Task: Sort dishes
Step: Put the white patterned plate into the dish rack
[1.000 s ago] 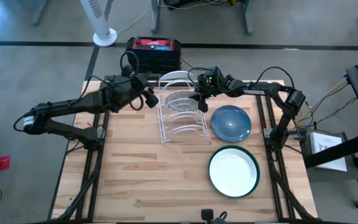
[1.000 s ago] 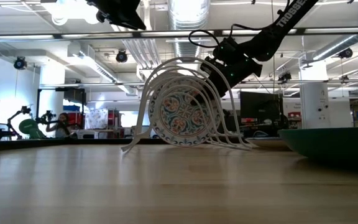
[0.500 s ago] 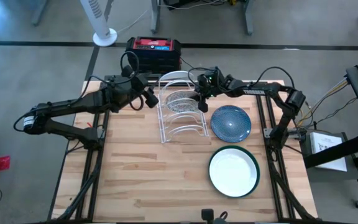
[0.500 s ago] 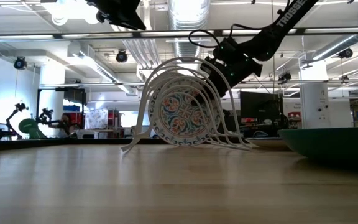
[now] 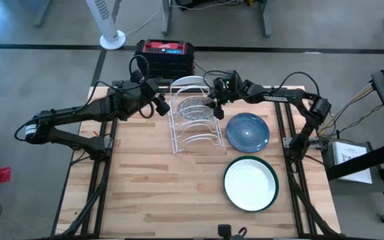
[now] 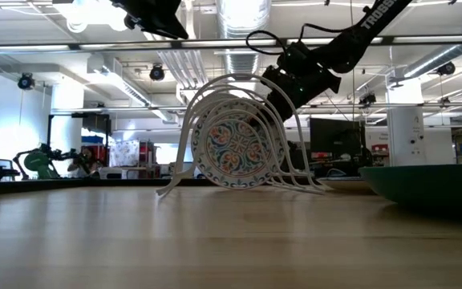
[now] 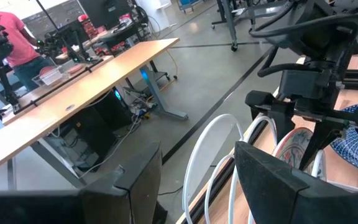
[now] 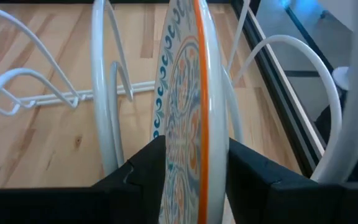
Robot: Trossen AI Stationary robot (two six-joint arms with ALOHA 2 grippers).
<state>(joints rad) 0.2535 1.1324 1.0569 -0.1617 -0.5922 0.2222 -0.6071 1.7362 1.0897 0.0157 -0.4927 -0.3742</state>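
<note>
The white wire rack [image 5: 195, 141] stands at the table's far middle. The floral plate [image 5: 193, 110] stands on edge in it, and shows in the low view [image 6: 233, 152]. The plain white plate [image 5: 187, 83] stands in the rack's far slot. The blue speckled plate [image 5: 247, 131] lies flat to the right of the rack. The green dish [image 5: 251, 183], white inside, lies nearer. My right gripper [image 5: 215, 108] is open at the floral plate's upper right rim, one finger on each side of it [image 8: 196, 180]. My left gripper [image 5: 163, 107] is open and empty, held high left of the rack. My right gripper's fingers [image 8: 145, 177] stand on either side of the floral plate's rim [image 8: 199, 124], coming slanting down from the table's right. I cannot tell whether they touch it. The plate stands upright on its lower edge in the rack.
A red and black box [image 5: 165, 53] sits beyond the table's far edge. Bare wood lies at the table's left and near parts [image 5: 145, 187]. The rack's wire hoops [image 8: 101, 93] stand close on both sides of the floral plate.
My right gripper has gone a little up. The floral plate has stayed standing in the rack.
</note>
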